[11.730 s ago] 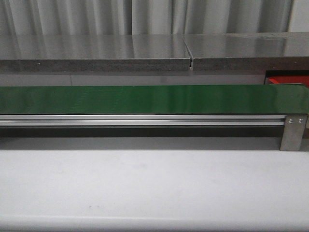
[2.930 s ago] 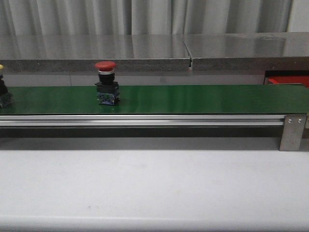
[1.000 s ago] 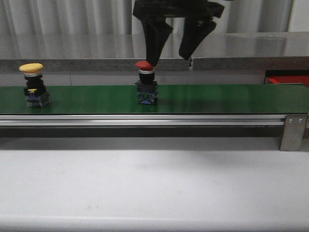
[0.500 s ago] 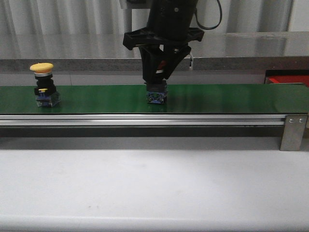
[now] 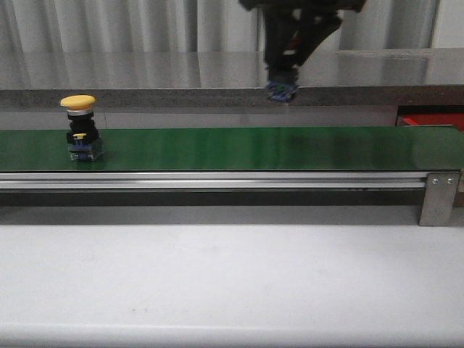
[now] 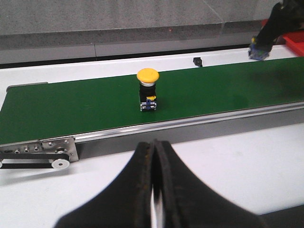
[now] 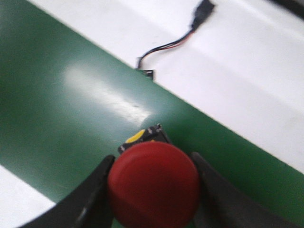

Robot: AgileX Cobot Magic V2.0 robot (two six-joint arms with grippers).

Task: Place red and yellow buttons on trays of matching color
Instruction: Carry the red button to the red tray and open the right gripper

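My right gripper (image 5: 282, 81) hangs above the green belt, shut on the red button; only the button's blue-and-black base (image 5: 281, 92) shows below the fingers. In the right wrist view the red cap (image 7: 153, 184) sits squeezed between both fingers. The yellow button (image 5: 81, 136) stands upright on the belt at the left, also in the left wrist view (image 6: 147, 89). My left gripper (image 6: 154, 146) is shut and empty, over the white table in front of the belt. A corner of the red tray (image 5: 433, 120) shows at the far right. No yellow tray is in view.
The long green belt (image 5: 239, 148) runs across the view on an aluminium rail with a metal bracket (image 5: 440, 197) at its right end. A grey stone ledge (image 5: 145, 96) lies behind it. A small black connector with a cable (image 7: 147, 72) lies beyond the belt.
My right gripper closed on the red button, lifted it off the belt and carried it up and to the right. The yellow button has ridden the belt to the right.
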